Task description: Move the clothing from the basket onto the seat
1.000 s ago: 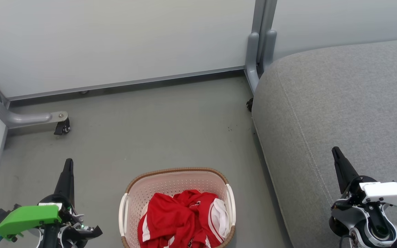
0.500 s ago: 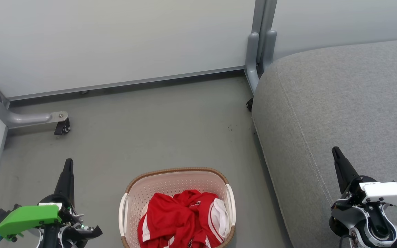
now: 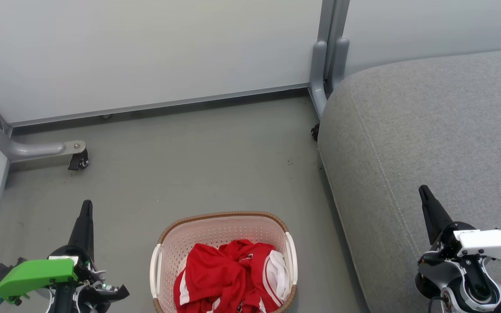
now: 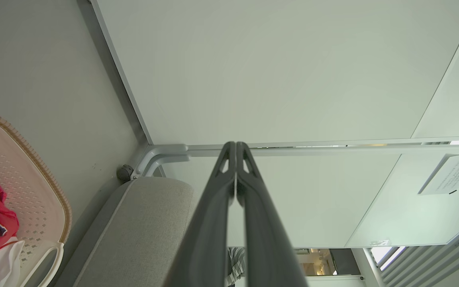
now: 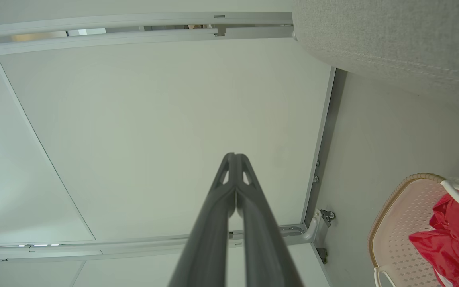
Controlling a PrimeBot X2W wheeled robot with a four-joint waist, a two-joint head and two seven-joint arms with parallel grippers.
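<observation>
Clothing (image 3: 228, 278), likely soft and light, heaped in basket (image 3: 215, 229) between left jaws and right jaws, both closed, empty; best pinched at a raised fold.

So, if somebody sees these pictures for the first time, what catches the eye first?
The red clothing heaped in the cream basket on the floor, bottom centre of the head view. Then the big grey seat to its right, and two shut grippers: left gripper beside the basket, right gripper over the seat.
</observation>
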